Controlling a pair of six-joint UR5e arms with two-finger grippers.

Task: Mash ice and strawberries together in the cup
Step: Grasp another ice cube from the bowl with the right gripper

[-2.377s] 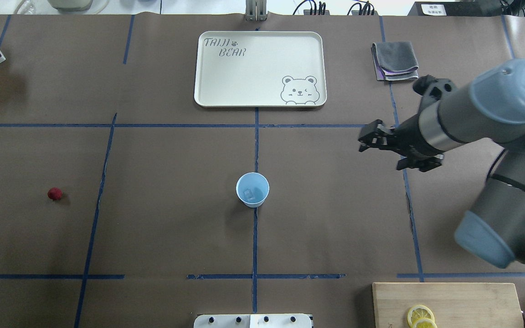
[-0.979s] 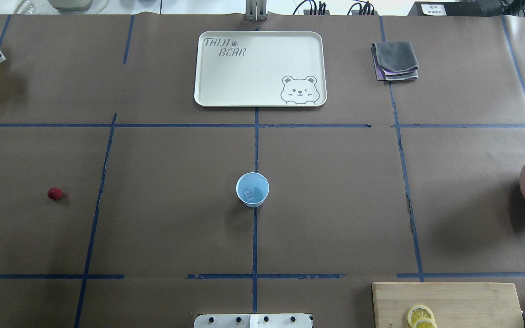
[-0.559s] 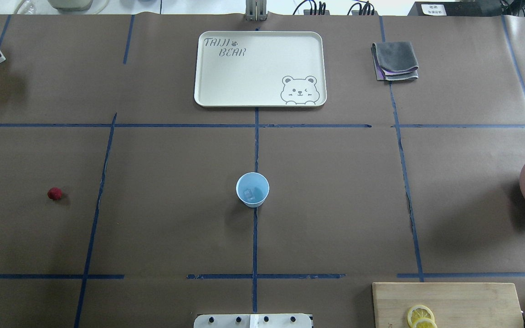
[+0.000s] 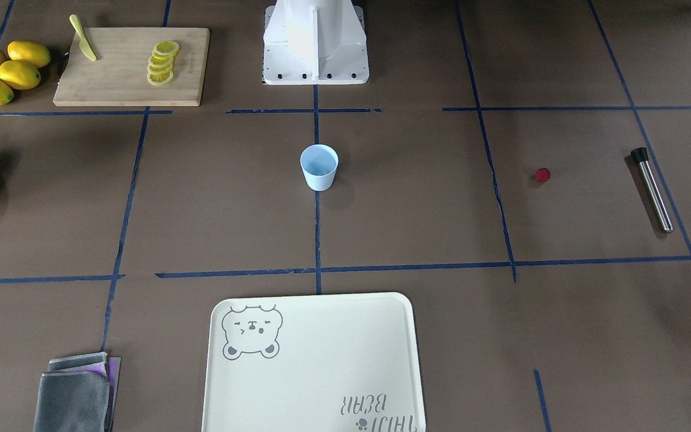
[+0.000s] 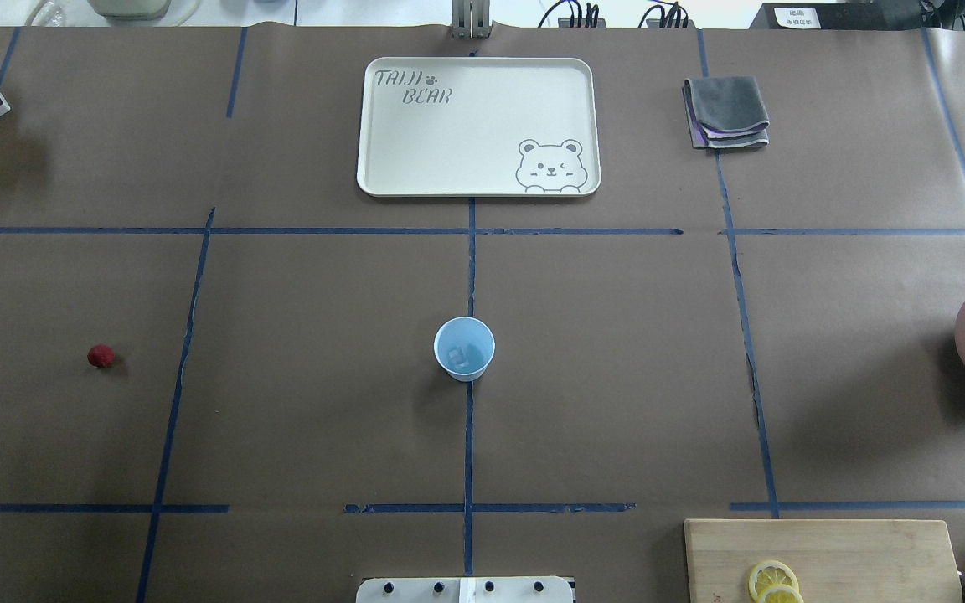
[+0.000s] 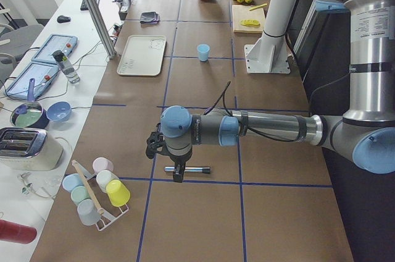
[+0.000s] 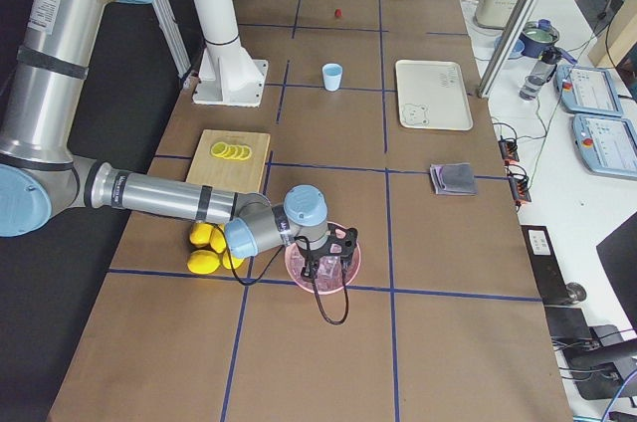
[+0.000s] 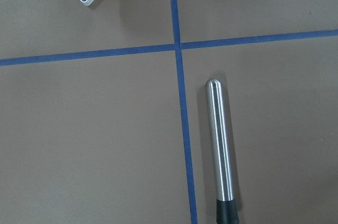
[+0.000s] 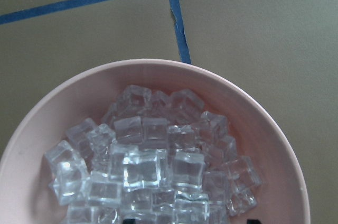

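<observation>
Brown paper gridded with blue tape covers the surface (image 5: pixel 616 377).

1. The cup (image 5: pixel 464 348) stands upright at the centre, on the tape line directly ahead of the robot base. This position is probably chosen so that either arm can reach it.
2. The overhead view shows clear ice (image 5: pixel 457 358) at the bottom of the cup. The front-facing view does not resolve it.
3. The strawberry (image 5: pixel 100 356) lies on the bare paper, well apart from the cup, on the robot's left. It is not yet in the cup, so mashing cannot begin.
4. The steel muddler (image 4: pixel 651 189) lies flat beyond the strawberry. The front-facing view shows its full length and black end. The overhead view shows only a sliver at the frame edge.
5. The left fingers (image 6: pixel 179 174) hang well above the muddler. Only the left side view shows them, and the left wrist view shows the muddler but no fingers. They are spread wide.
6. The right fingers (image 7: pixel 317 261) hang over the pink bowl (image 9: pixel 253 108), at the far right end. The right wrist view shows the bowl heaped with ice cubes (image 9: pixel 153 166). Their opening, and any load, cannot be told.

Supplies appear split by side, so that each arm serves its own half.
</observation>
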